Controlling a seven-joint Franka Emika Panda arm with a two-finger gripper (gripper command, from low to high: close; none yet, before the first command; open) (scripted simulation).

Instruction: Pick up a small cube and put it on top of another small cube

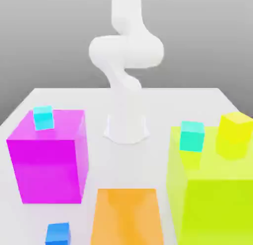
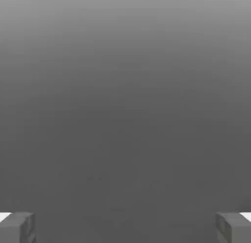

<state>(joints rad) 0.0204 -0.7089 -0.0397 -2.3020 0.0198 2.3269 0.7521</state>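
The small saturated-blue cube [image 1: 58,233] rests on the white table [image 1: 173,101] near the front edge, at the exterior view's left, between the magenta and orange blocks. One cyan small cube [image 1: 43,117] lies on top of the magenta block, another cyan cube [image 1: 192,136] on the lime block. My arm [image 1: 126,51] rises from its base [image 1: 126,128] at the table's middle and leaves the picture upward. In the hand view my gripper [image 2: 125,228] is open, its fingertips [image 2: 17,228] far apart with nothing between them, facing plain grey background.
A big magenta block [image 1: 49,160] stands at the exterior view's left and a big orange block [image 1: 127,217] at front centre. A big lime block [image 1: 217,199] at the right carries a small yellow cube [image 1: 234,129].
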